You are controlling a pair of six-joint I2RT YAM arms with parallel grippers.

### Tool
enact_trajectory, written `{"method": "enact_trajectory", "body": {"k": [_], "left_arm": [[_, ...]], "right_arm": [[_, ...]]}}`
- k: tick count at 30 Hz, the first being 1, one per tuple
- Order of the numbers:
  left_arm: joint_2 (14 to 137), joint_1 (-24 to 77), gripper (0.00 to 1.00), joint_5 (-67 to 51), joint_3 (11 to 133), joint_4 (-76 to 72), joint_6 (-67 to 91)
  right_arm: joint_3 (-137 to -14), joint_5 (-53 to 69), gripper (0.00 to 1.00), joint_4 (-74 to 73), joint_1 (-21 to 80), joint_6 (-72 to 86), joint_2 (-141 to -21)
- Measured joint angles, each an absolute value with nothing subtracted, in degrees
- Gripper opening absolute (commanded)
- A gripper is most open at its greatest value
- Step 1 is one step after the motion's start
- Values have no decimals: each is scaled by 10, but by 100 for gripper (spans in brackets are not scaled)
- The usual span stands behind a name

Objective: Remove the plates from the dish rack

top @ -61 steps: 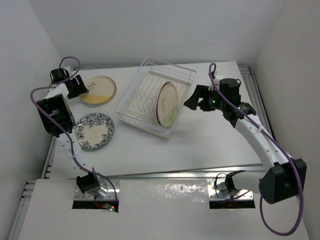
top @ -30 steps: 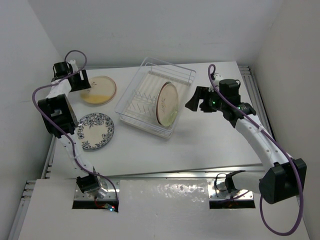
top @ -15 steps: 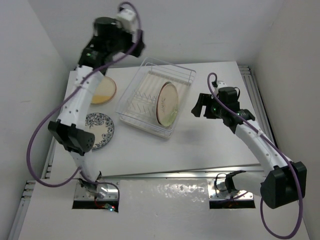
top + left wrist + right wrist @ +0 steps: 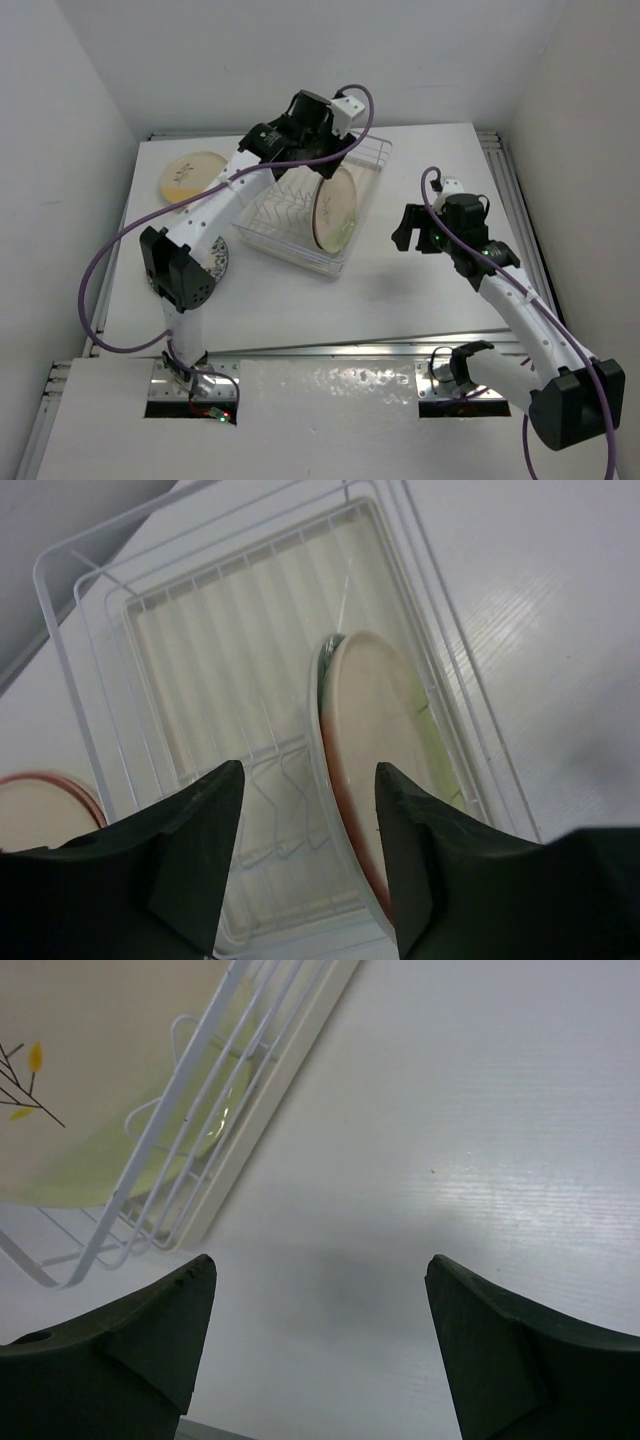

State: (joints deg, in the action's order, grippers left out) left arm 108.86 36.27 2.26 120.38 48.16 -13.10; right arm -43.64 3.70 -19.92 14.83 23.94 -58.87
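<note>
At least two plates, the front one cream with a reddish rim and a sprig motif, stand on edge in the clear dish rack (image 4: 285, 246). My left gripper (image 4: 315, 158) hovers open above the rack's far side. In the left wrist view the gripper (image 4: 308, 770) is over the plates' rims (image 4: 372, 730) and touches nothing. My right gripper (image 4: 405, 230) is open and empty over the table, right of the rack. In the right wrist view (image 4: 320, 1260) the front plate (image 4: 80, 1080) and the rack's wires (image 4: 200, 1130) show at upper left.
A cream plate with a red rim (image 4: 188, 172) lies flat at the far left of the table and also shows in the left wrist view (image 4: 40, 800). A blue-and-white plate (image 4: 217, 258) lies nearer, mostly hidden behind my left arm. White walls enclose the table.
My left arm has swung from the far left, beside the flat cream plate, up and right over the rack. My right gripper has drawn back from the rack, rightward and nearer.
</note>
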Motion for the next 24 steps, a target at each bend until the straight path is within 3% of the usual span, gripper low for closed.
{"method": "enact_trajectory", "body": {"k": [5,12,16,24], "left_arm": [[1092,368,44,59,1183,488,-133],[1094,370,41,81,1155,482,-132],[1094,373,29,92,1143,470,-131],[1094,386,31,114,1139,458,-137]], "right_arm": [[-412,33,84,-200,148,240,-576],[-408,30,84,-200,148,240,-571],[-401,30,85,-200,148,240,-563],[-394,30,86,-198,148,239,-545]]}}
